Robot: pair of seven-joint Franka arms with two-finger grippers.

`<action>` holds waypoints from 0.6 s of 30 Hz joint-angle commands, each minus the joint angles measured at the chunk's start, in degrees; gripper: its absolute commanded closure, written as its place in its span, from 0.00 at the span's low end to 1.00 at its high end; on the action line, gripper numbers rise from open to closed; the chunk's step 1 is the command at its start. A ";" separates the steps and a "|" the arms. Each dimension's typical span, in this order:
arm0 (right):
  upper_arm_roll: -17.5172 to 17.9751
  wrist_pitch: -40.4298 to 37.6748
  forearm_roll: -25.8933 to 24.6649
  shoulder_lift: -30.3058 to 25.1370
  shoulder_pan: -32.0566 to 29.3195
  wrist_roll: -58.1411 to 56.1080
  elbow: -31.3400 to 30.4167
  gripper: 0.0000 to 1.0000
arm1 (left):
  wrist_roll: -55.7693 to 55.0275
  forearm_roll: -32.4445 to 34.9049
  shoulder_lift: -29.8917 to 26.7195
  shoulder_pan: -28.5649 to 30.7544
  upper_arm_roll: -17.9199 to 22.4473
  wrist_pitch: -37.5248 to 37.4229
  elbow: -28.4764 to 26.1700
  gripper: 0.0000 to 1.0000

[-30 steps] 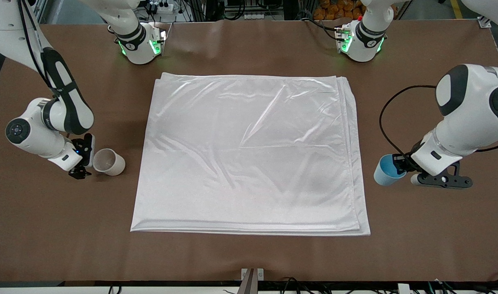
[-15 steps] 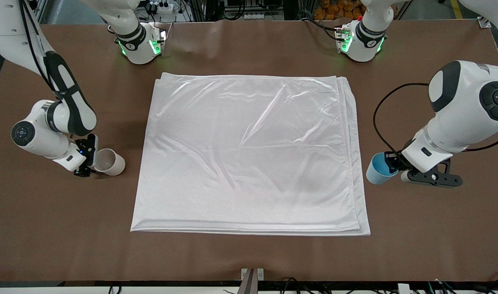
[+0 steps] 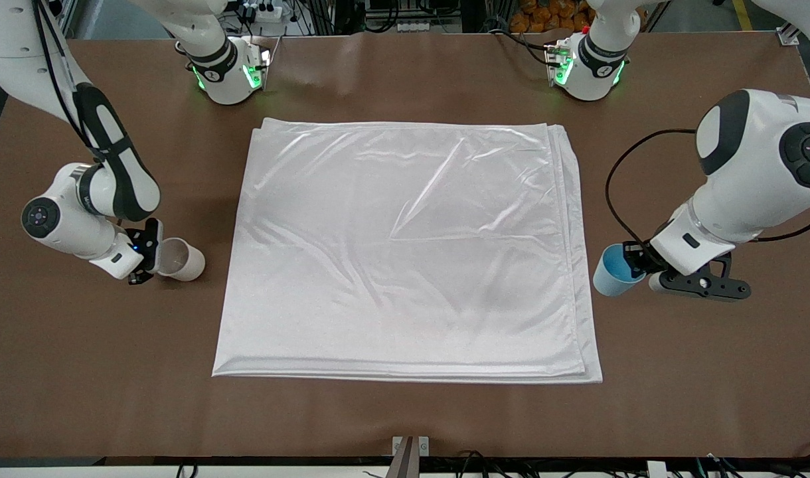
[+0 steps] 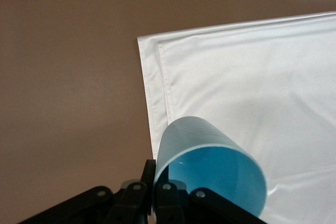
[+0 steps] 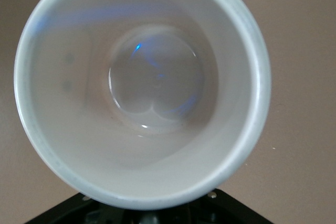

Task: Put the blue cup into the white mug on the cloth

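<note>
since the earlier frame the right hand [image 3: 151, 255] has closed in on the white mug [image 3: 178, 259], and the blue cup [image 3: 614, 270] has drifted with the left hand [image 3: 636, 263] toward the cloth [image 3: 405, 252].

at about 9 o'clock from the cloth's middle, the white mug sits upright on the bare tabletop [image 3: 80, 372] at the right arm's end, its mouth facing the right hand. that hand is shut on the rim at the mouth, and the right wrist view looks straight down into the mug [image 5: 142, 87]. the grip on the rim probably serves to carry the mug over and stand it on the cloth.

the cloth lies flat in the middle, folded in layers, nothing on it yet.

at about 3 o'clock, just beside the cloth's edge, the left hand is shut on the blue cup's rim. the cup hangs tilted, mouth toward the arm, and the left wrist view shows the cup [image 4: 210, 169] over the cloth's [image 4: 252, 77] border. holding it at the lip likely leaves the narrow base free to drop into the mug.

count: one mug, one cup, one cloth, two hands.
</note>
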 commanded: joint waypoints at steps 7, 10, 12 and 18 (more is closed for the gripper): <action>0.74 -0.29 7.09 -2.81 -0.32 -1.78 0.79 1.00 | -0.53 0.99 -0.86 0.19 -1.24 -2.93 1.36 1.00; 0.74 -0.38 7.09 -3.95 0.82 -1.34 0.96 1.00 | -0.53 0.99 -0.86 0.19 -1.24 -3.02 1.80 1.00; 0.74 -0.72 7.17 -4.83 2.14 -0.47 0.96 1.00 | -0.53 0.99 -0.86 0.19 -1.24 -3.02 1.80 1.00; 1.44 -4.41 7.17 -9.05 6.88 6.29 1.23 1.00 | -0.53 1.08 -0.95 0.19 -1.24 -3.11 1.89 1.00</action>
